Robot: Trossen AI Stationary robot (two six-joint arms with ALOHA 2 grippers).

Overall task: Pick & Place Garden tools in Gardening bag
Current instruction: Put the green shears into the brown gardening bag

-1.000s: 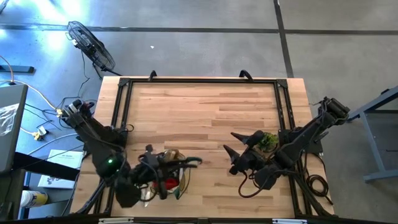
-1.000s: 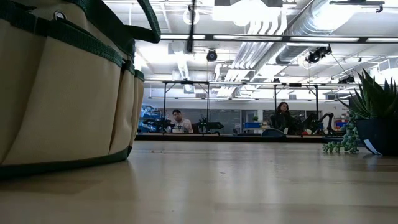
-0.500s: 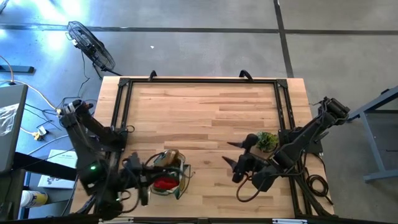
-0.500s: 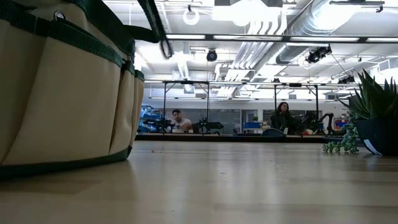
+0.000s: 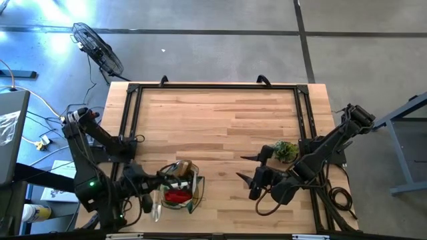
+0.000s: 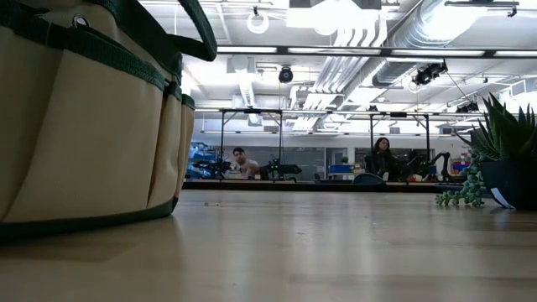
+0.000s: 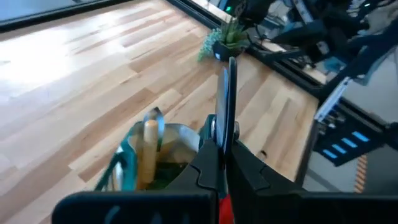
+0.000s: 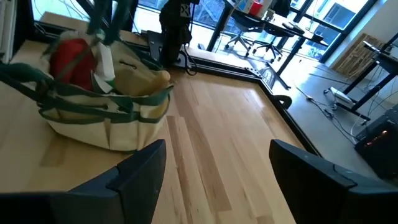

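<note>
The tan gardening bag (image 5: 181, 187) with green trim stands on its base near the table's front edge, left of centre; the low view shows its wall (image 6: 84, 126) and loop handle (image 6: 197, 33). Inside it are a red cloth item (image 8: 71, 59) and a wooden-handled trowel (image 7: 149, 146). My left gripper (image 7: 225, 93) is shut with nothing in it, above the bag's left rim (image 5: 165, 177), pointing toward the plant. My right gripper (image 5: 248, 168) is open to the bag's right, above bare table, its fingers (image 8: 134, 174) facing the bag (image 8: 106, 106).
A small potted plant (image 5: 287, 151) stands at the table's right, next to my right arm, and shows in the low view (image 6: 503, 151). A black frame (image 5: 213, 85) rims the table. Bare wood lies across the middle and far half.
My left gripper has drawn back from over the bag's middle toward the table's left edge, sinking a little and rolling. The bag's loop handle swung up and then settled back. My right gripper has rolled in place.
</note>
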